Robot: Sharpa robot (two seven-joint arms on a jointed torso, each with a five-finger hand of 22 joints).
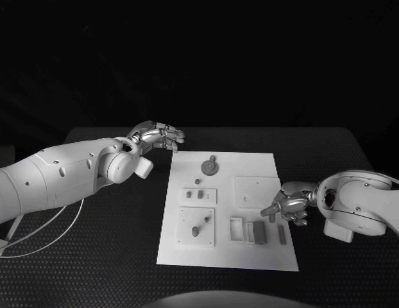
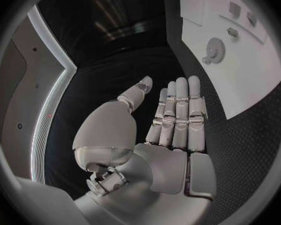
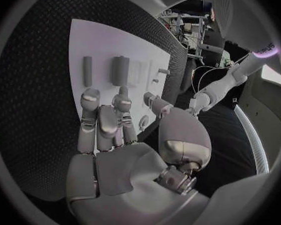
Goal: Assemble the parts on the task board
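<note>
Two hands flank the task board (image 1: 226,208), a white plate lying at the centre of the black table (image 1: 329,147). The left hand (image 1: 157,137) hangs off the board's 11 o'clock corner, fingers extended and side by side, holding nothing. The right hand (image 1: 287,206) sits at the board's 3 o'clock edge, fingers loosely spread above the surface, also empty.

Parts on the board: a gear-like disc (image 1: 210,167) toward 12 o'clock; small pegs (image 1: 195,192) on a raised square at about 9 o'clock; two further pegs (image 1: 197,229) in the square plate toward 7 o'clock; a grey block beside two empty white trays near 5 o'clock, with a slim bar (image 1: 282,234) just beside them. A plain square plate (image 1: 255,191) lies near 2 o'clock.

Judged risks: the right hand's fingers lie near the block and bar, so a descent off line could knock a neighbouring piece over or out of place. The parts look small against broad fingertips, so a pinch may slip. A sideways push on the board's edge might shift the whole plate.
</note>
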